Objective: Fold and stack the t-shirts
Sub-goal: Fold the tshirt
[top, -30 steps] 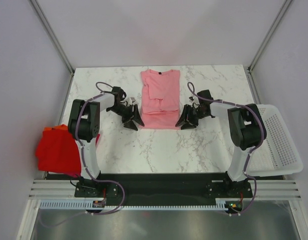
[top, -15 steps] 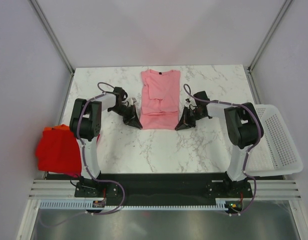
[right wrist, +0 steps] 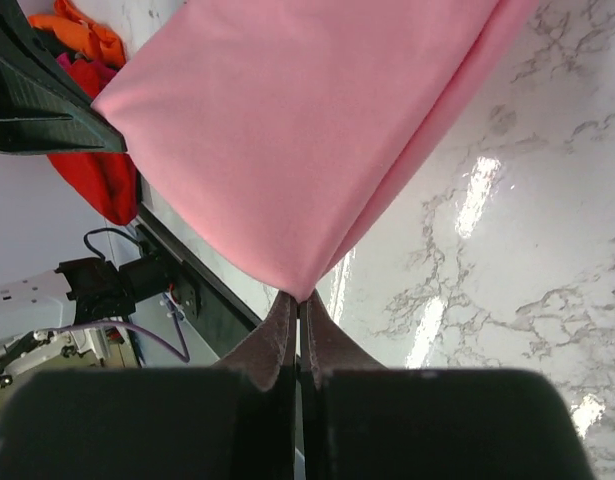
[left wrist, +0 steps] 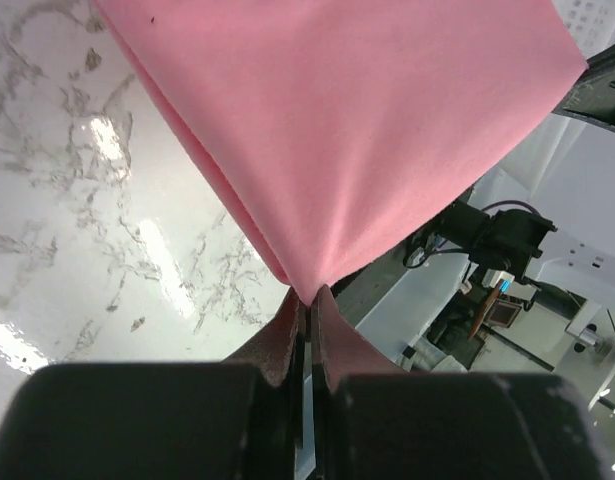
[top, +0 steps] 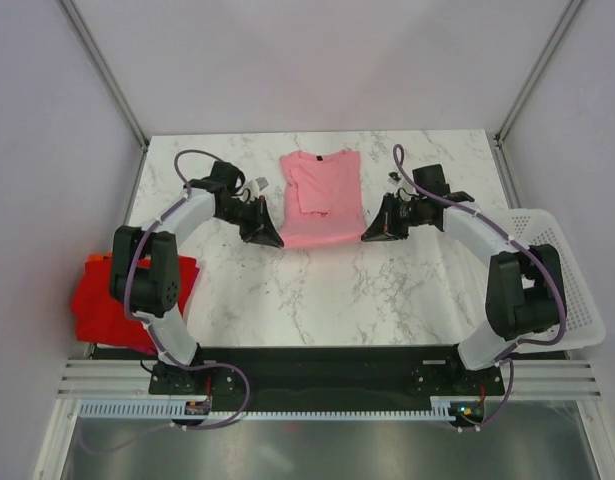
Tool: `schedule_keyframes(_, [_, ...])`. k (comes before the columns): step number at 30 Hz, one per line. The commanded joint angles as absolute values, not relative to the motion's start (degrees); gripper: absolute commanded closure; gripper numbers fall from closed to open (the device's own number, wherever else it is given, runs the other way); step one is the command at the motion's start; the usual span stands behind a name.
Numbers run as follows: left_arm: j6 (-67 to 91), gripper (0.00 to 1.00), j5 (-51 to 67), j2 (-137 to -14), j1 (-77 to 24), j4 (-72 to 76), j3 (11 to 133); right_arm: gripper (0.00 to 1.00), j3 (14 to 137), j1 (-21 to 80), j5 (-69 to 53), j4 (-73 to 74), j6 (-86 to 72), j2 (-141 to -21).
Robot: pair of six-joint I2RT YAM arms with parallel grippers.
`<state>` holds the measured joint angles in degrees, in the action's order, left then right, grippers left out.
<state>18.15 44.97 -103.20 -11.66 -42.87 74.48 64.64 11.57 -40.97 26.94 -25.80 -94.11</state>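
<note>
At the far middle of the table (top: 317,290), the pink t-shirt (top: 319,195) has its near hem corners clenched in the left claw (top: 270,238) and right claw (top: 370,236); carry both corners level and in step so the fold lands square.

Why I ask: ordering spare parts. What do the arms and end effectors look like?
The left arm and right arm have white links, black joints and purplish cables. The left end effector and right end effector are black with dark tapered fingers.
</note>
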Motion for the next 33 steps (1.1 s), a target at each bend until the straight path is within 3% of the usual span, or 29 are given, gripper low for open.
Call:
schedule_keyframes(1, [19.6,0.98,46.4,-99.8,-12.0,-42.9,71.4,1.00,61.9,11.6,-42.0,28.7,-24.7,-90.5])
schedule_keyframes(7, [19.3,0.98,44.4,-100.2,-12.0,-40.6,70.0,1.00,61.8,11.7,-41.0,26.8,-24.6,-90.9])
schedule_keyframes(10, [16.8,0.98,42.5,-103.4,-12.0,-40.3,75.6,1.00,65.6,11.5,-40.0,25.7,-22.6,-94.1])
schedule_keyframes(15, [12.8,0.98,40.3,-115.8,-11.7,-42.4,95.5,1.00,81.5,10.1,-37.8,24.3,-18.6,-103.0])
schedule_keyframes(22, [9.9,0.98,34.4,-131.9,-9.8,-39.7,121.4,1.00,108.2,8.3,-34.2,21.3,-13.8,-124.3])
schedule_keyframes(23, [9.9,0.77,33.0,-133.5,-9.8,-38.9,125.2,0.94,113.4,8.3,-33.8,19.7,-14.1,-126.6])
schedule_keyframes(25, [10.2,0.40,30.8,-138.0,-9.7,-36.9,128.7,0.68,118.5,8.4,-32.4,17.9,-13.8,-133.2])
schedule_keyframes(26, [9.7,0.28,29.9,-139.0,-9.8,-35.1,131.6,0.48,120.7,8.4,-31.0,17.3,-13.5,-134.7])
schedule_keyframes(29, [7.8,0.23,27.1,-138.1,-9.8,-34.6,132.5,0.41,123.5,8.4,-29.5,14.9,-12.6,-135.2])
schedule_keyframes(33, [9.7,0.22,28.5,-131.0,-9.1,-35.7,121.4,0.37,113.2,8.5,-34.5,15.3,-9.7,-126.9])
